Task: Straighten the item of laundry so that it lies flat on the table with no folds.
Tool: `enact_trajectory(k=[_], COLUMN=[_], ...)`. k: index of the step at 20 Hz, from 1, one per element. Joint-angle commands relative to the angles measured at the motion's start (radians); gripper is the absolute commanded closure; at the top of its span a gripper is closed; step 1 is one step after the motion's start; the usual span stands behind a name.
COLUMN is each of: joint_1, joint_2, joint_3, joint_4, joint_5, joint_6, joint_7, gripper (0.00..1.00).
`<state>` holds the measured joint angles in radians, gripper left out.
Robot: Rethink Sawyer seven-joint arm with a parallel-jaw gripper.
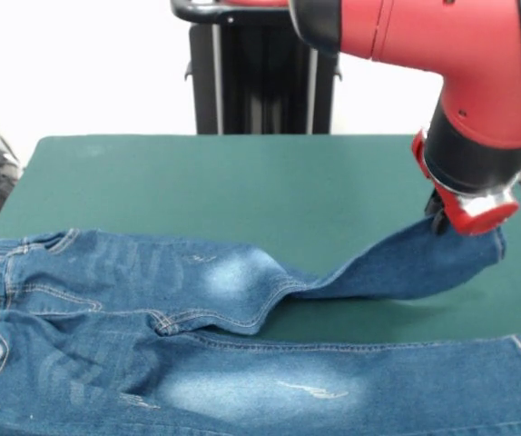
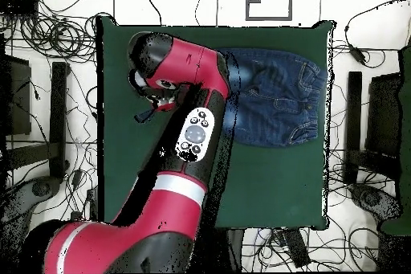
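Note:
The blue denim jeans point(image 1: 152, 309) lie along the near side of the green table point(image 1: 197, 173), waistband at the left. One leg lies flat along the front edge. The other leg point(image 1: 406, 268) bends away to the right, and its end is raised off the cloth. My gripper point(image 1: 437, 216) is shut on that raised end, under the red wrist; its tips are mostly hidden. In the overhead view the jeans' waist and seat point(image 2: 277, 98) show at the table's upper right. The arm covers the legs there, and the gripper point(image 2: 149, 112) shows at the upper left.
The robot's black pedestal point(image 1: 260, 68) stands at the table's far edge. Bare green cloth point(image 2: 273, 182) stretches between the jeans and the robot's side. Cables and dark stands point(image 2: 48, 134) lie on the floor around the table.

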<state>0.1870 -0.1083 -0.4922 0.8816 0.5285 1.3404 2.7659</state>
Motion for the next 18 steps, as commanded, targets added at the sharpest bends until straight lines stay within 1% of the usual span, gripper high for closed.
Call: enact_trajectory(k=[1,5,10,13,17,18], joint_1=[-0.008,-0.006,-0.001,-0.007,-0.006,-0.006], joint_2=[0.076,0.094,0.123,0.137,0.137,0.142], joint_3=[0.045,0.033,0.02,0.016,0.017,0.007], joint_4=[-0.107,-0.116,-0.165,-0.182,-0.18,-0.187], joint_5=[0.031,0.018,0.016,0.014,0.015,0.004], joint_6=[0.101,0.076,0.111,0.11,0.099,0.083], joint_7=[0.343,0.343,0.369,0.37,0.371,0.364], gripper=[1.0,1.0,1.0,1.0,1.0,1.0])
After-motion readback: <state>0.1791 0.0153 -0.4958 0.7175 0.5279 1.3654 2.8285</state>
